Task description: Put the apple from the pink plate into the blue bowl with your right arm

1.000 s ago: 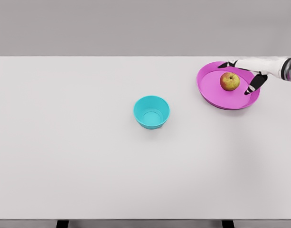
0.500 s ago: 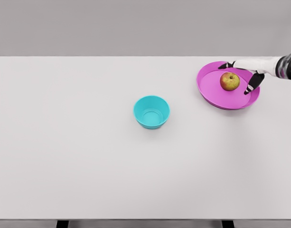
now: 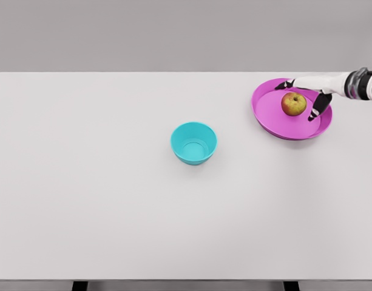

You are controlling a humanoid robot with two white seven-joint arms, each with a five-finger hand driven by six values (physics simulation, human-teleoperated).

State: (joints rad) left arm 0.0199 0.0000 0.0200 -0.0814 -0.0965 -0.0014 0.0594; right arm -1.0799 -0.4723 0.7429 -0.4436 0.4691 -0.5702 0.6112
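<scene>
The right hand (image 3: 308, 91) has been drawn closer around the apple (image 3: 293, 103) on the pink plate (image 3: 270, 115); fingers spread, nothing gripped.

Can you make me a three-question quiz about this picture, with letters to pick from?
1. Where is the round red-and-yellow apple?
A. In the blue bowl
B. On the shiny pink round plate
C. On the bare table

2. What colour is the small round bowl?
A. Light blue
B. Orange
C. Black

3. What is the robot's white right hand doing?
A. Holding the apple over the bowl
B. Lying flat beside the bowl
C. Reaching around the apple, fingers open

Answers:
1 B, the apple sits inside the plate's rim.
2 A, the bowl is turquoise blue.
3 C, dark fingertips show on either side of the apple, which rests on the plate.
</scene>
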